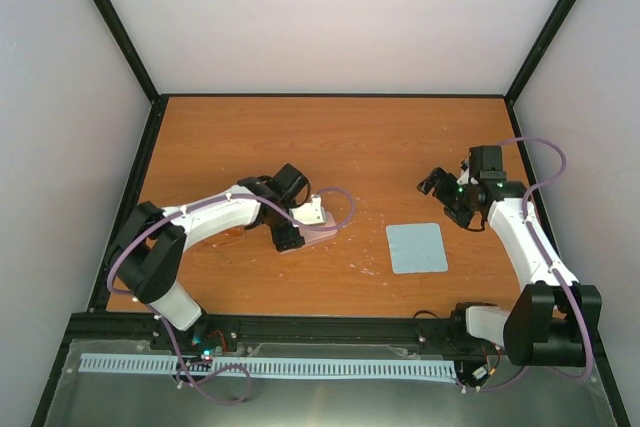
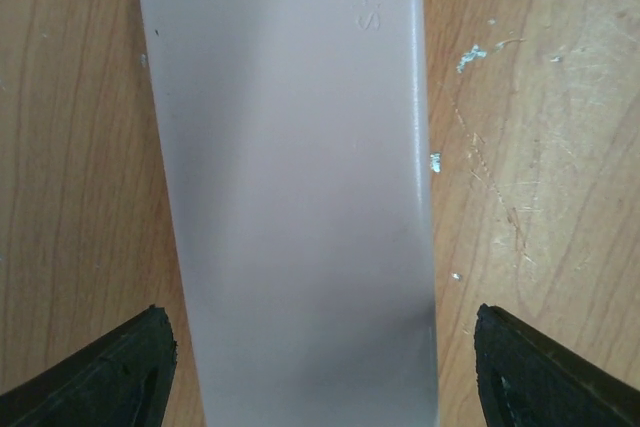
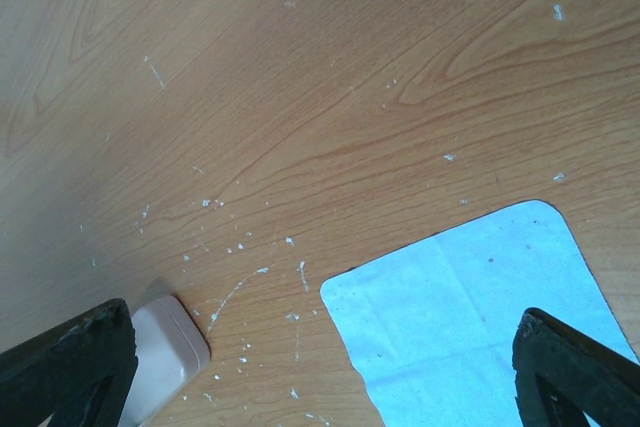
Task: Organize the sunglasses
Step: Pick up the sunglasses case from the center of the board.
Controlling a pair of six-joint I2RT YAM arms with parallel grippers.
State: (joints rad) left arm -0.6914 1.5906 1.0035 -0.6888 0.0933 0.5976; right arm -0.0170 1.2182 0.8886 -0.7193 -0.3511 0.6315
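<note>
The pink case (image 1: 312,233) lay shut on the table (image 1: 350,137). The left gripper (image 1: 296,229) hung directly over the case, pointing down at its lid. In the left wrist view the case (image 2: 295,187) filled the middle of the picture, its long side running away from the camera. Raised lettering near its far right edge was cut off and could not be read. The left gripper (image 2: 320,377) was spread wide, with one black fingertip (image 2: 110,377) off the case's left side and the other off its right. A strip of bare wood showed between each fingertip and the case, so the gripper held nothing.

The sunglasses (image 1: 234,238) were hard to make out. They showed only as a faint amber shape on the table left of the case, mostly hidden under the left arm (image 1: 215,215). Whether they touched the case could not be told.

A light blue cloth (image 1: 417,247) lay flat to the right of the case, apart from it. The right gripper (image 1: 434,185) hovered farther right of the case, beyond the cloth. In its wrist view the right gripper (image 3: 325,387) was wide apart and empty, with a corner of the case (image 3: 165,357) by its left fingertip and the cloth (image 3: 480,317) toward the right one. White flecks (image 3: 245,247) dotted the wood between case and cloth.
</note>
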